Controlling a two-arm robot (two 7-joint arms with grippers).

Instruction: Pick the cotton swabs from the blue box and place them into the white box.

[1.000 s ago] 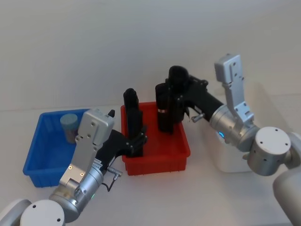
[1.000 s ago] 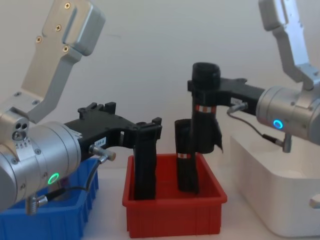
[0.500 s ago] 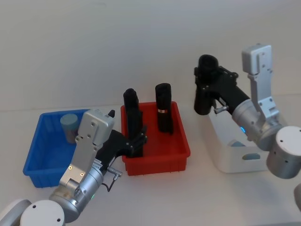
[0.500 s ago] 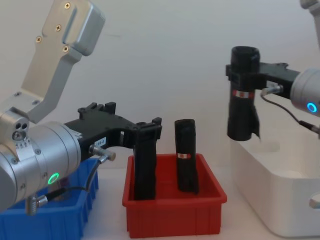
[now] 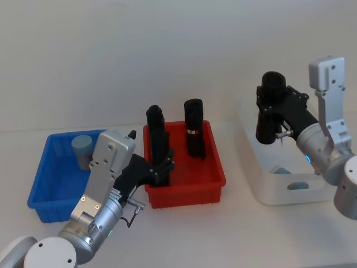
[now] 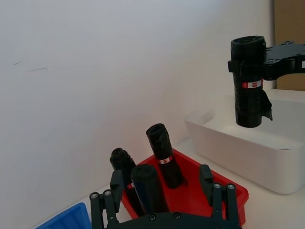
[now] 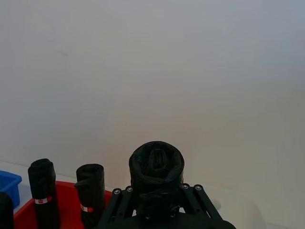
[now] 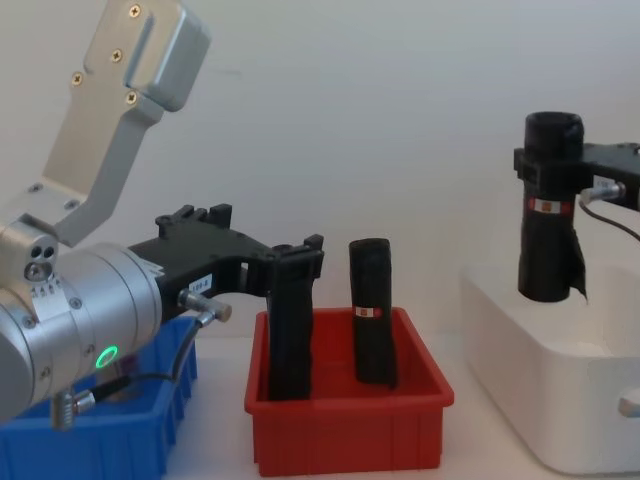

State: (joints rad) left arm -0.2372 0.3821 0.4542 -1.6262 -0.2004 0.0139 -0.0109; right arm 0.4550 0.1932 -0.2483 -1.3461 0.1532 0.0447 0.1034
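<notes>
Plain white tabletop (image 5: pixel 184 229): grey-lidded cotton swabs (image 5: pixel 82 148) jar in ribbed blue box (image 5: pixel 40 184)'s far corner. Glossy rounded white box (image 5: pixel 290 192) at right; above it, right gripper (image 5: pixel 271 109), jaws clamped on black roll (image 8: pixel 551 205). Left gripper (image 5: pixel 162 167), jaws open around another matte roll (image 5: pixel 157 137) in red bin (image 5: pixel 187 192).

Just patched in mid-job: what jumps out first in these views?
The right hand holds a black roll upright in the air above the white box. The left hand is open around another black roll standing in the red bin, with a third roll upright beside it. One cotton swab jar sits in the blue box.
</notes>
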